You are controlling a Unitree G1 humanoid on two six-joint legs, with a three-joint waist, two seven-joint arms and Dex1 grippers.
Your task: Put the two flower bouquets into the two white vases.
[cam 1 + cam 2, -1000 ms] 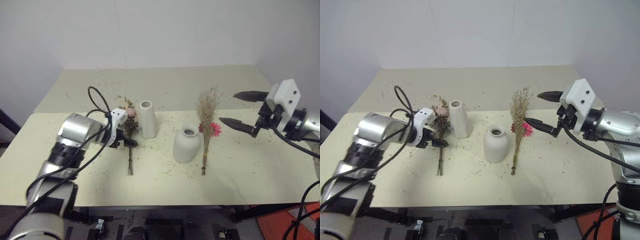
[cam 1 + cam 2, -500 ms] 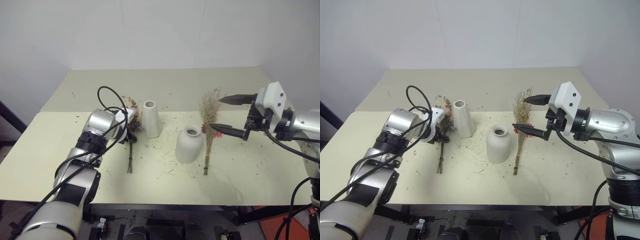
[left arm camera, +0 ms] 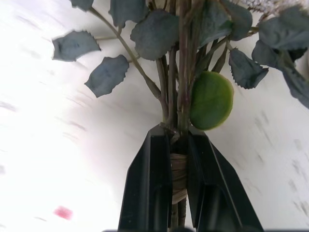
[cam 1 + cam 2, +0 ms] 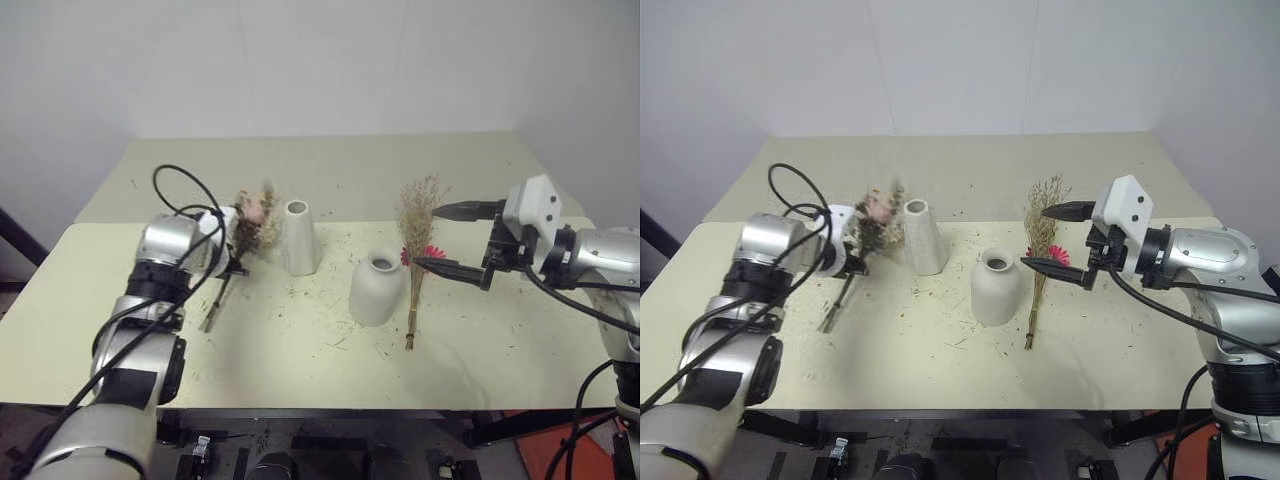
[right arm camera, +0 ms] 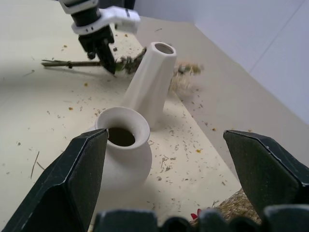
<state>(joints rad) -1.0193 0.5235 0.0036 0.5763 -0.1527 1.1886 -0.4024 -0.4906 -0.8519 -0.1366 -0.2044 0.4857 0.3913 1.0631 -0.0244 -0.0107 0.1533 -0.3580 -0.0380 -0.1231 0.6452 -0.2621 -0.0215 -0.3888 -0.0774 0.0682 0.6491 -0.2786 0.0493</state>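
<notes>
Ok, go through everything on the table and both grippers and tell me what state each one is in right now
Rose bouquet: gripped at its tied stems, flower end raised.
Left gripper: jaws shut on the rose bouquet.
Grass bouquet: lying flat on the table, not held.
Right gripper: jaws open, empty.
Tall vase: upright, empty.
Round vase: upright, empty.

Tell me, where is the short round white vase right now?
In the left eye view the short round white ceramic vase stands near the table's middle, between the tall slim white vase on its left and the tan grass bouquet on its right.
</notes>
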